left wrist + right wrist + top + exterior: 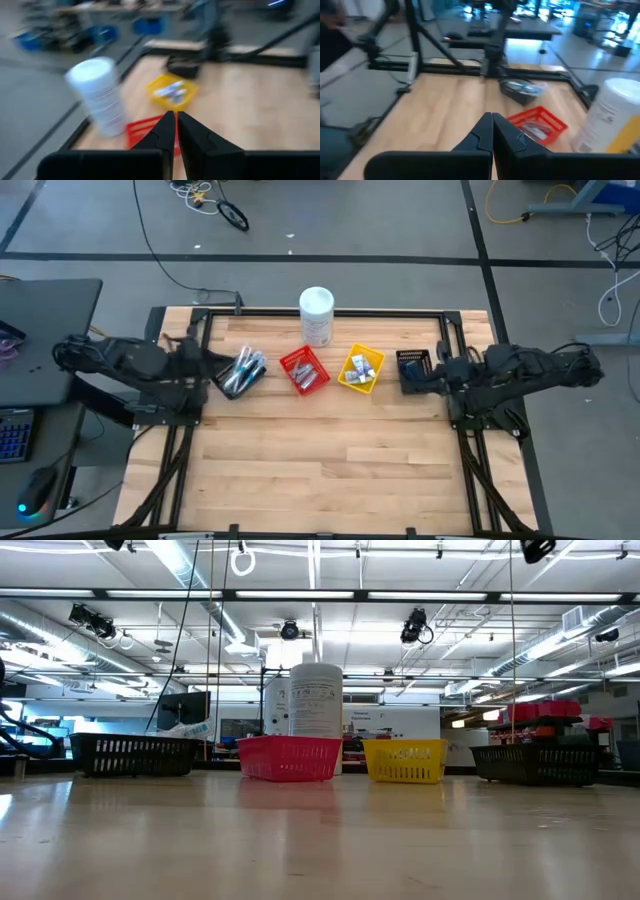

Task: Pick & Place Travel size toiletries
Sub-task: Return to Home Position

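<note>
The travel size toiletries lie sorted in small bins in a row on the wooden table. Blue and white toothbrushes (240, 370) fill a black bin (228, 385) at the left. Silvery tubes (306, 375) lie in the red bin (296, 361). White-blue tubes (361, 365) lie in the yellow bin (349, 379). My left gripper (210, 365) hovers high over the left black bin, shut (176, 120) and holding nothing. My right gripper (432, 375) hovers high over another black bin (411, 369), shut (493, 120) and holding nothing.
A tall white canister (316, 315) stands upright at the table's far edge, behind the red bin. A black metal frame (330, 311) runs along the far and side edges. Bare wood (320, 470) stretches from the bins to the near edge.
</note>
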